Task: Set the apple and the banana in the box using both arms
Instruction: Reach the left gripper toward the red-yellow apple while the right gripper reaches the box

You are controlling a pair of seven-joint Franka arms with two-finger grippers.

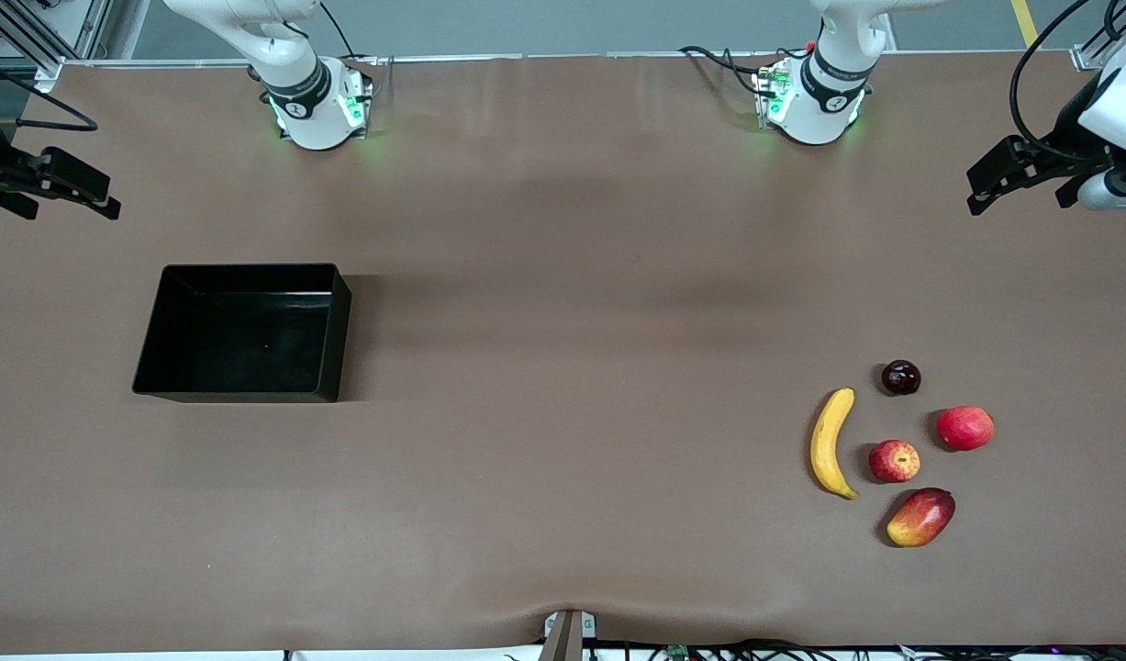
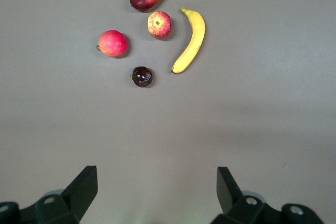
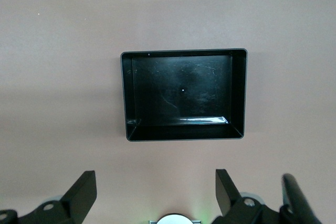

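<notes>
The apple [image 1: 894, 460] and the banana [image 1: 830, 442] lie side by side on the table at the left arm's end. Both also show in the left wrist view, the apple [image 2: 159, 24] and the banana [image 2: 191, 39]. The black box [image 1: 241, 349] stands empty at the right arm's end and fills the middle of the right wrist view [image 3: 184, 95]. My left gripper [image 1: 980, 188] is open and empty, up in the air over the table's edge at its own end [image 2: 157, 192]. My right gripper [image 1: 99, 193] is open and empty, up over the table's edge at its end [image 3: 156, 192].
A pinkish-red round fruit [image 1: 965, 428], a red-and-yellow mango [image 1: 921, 517] and a small dark plum-like fruit [image 1: 901, 377] lie around the apple. The mango is nearest the front camera. Brown table stretches between the fruits and the box.
</notes>
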